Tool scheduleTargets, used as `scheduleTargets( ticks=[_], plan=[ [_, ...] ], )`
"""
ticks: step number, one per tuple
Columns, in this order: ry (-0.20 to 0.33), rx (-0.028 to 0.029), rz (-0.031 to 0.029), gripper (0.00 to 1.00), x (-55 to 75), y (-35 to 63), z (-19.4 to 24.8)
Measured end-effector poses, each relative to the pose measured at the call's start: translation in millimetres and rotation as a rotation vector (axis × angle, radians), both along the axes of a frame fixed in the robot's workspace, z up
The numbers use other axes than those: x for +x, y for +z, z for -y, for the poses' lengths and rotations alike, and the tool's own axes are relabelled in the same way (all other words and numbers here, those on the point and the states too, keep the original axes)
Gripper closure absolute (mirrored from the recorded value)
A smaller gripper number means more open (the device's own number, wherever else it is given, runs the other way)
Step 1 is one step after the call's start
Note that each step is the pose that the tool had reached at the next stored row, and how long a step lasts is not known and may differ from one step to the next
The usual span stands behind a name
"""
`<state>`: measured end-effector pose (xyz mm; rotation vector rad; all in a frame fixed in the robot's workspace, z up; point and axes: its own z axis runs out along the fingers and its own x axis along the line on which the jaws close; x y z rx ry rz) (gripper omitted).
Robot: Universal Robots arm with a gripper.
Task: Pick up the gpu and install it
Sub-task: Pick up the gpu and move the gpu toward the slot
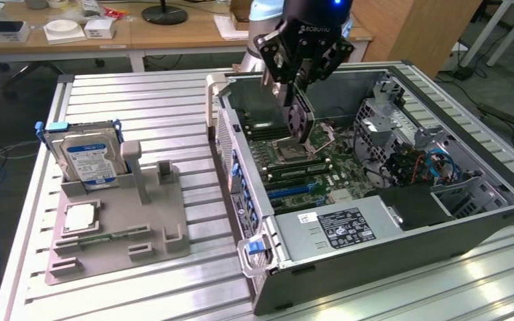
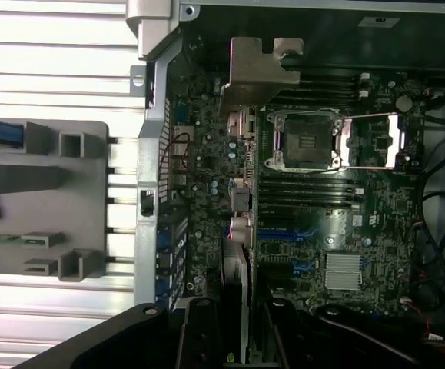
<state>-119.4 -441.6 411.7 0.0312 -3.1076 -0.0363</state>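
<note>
A: In the exterior view we see the claw [image 1: 294, 87] clamped on the gpu [image 1: 298, 120], which hangs edge-down over the motherboard [image 1: 328, 164] inside the open case [image 1: 364, 261].
B: We can tell it does not touch the board. The hard drive [image 1: 86, 157] stands in its grey holder [image 1: 150, 227], well apart.
A: The wrist view gives us the card's edge and silver bracket [image 2: 257, 73]; it hides only part of the board beneath.

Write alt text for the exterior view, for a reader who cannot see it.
A robot arm's gripper holds the gpu on edge over the motherboard of an open computer case lying on a slatted metal table. At the exterior view's left, a grey holder carries an upright hard drive.
</note>
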Motion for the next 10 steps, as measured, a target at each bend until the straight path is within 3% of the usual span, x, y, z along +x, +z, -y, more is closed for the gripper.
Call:
scheduleTargets(
  ticks=[10],
  plan=[
    [0.000, 0.0000, 0.0000, 0.74, 11.9, -0.1, 0.0]
  ],
)
